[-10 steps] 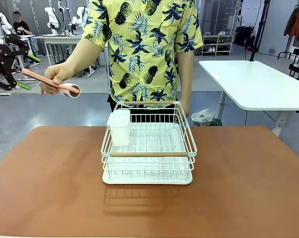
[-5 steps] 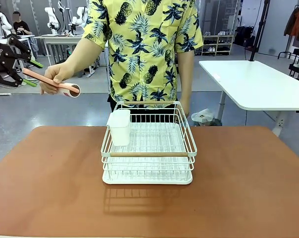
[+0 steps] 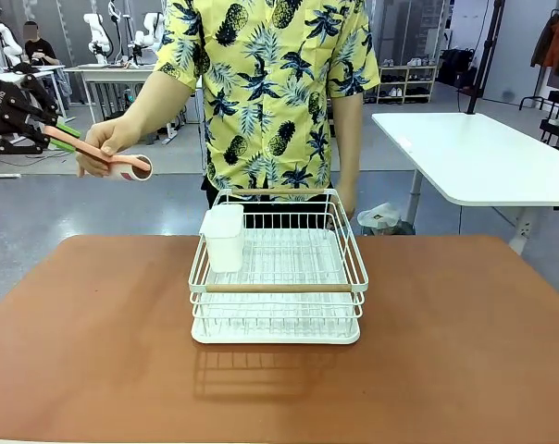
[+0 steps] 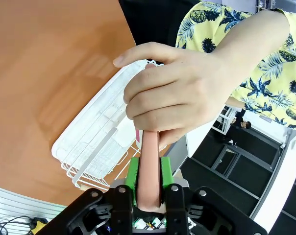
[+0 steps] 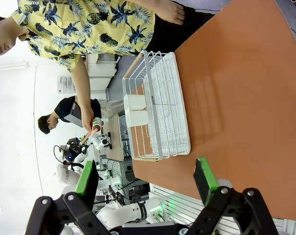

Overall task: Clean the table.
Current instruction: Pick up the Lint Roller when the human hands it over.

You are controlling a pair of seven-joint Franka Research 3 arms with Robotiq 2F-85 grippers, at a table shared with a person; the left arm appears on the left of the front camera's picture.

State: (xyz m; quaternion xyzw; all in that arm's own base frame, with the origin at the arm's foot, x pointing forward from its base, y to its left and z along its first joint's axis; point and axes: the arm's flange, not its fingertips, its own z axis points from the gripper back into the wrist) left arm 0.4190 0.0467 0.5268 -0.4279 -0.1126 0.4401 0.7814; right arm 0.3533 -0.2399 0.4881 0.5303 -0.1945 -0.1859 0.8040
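Front view puts the task at its very start, by my reading: the large, matte, reddish-brown tabletop [image 3: 465,324] with rounded corners has not met any cleaning tool, and the whole wipe is left to do. It fills the near half of the scene, reaching to the person who stands at its far edge. Its surface looks smooth and even in colour, broken by the soft shadow on the near side of the white wire dish rack [image 3: 278,288] with two wooden bars, which stands at its middle. In the rack's far left corner stands a white plastic cutlery cup [image 3: 224,236]. Whether the rack must come off first I cannot tell.

The step in hand is a handover. In the air off the tabletop's far left, the person's hand [image 3: 104,143] holds out a slim pink tool [image 3: 65,139], a plastic handle ending in a short round head like a small roller. The left jaws are pinching the free end of that handle, green pads [image 4: 134,176] pressed on both its sides, with the person's fingers [image 4: 153,105] wrapped round it just beyond. The right jaws stand spread wide with nothing between them, near the tabletop's right side.
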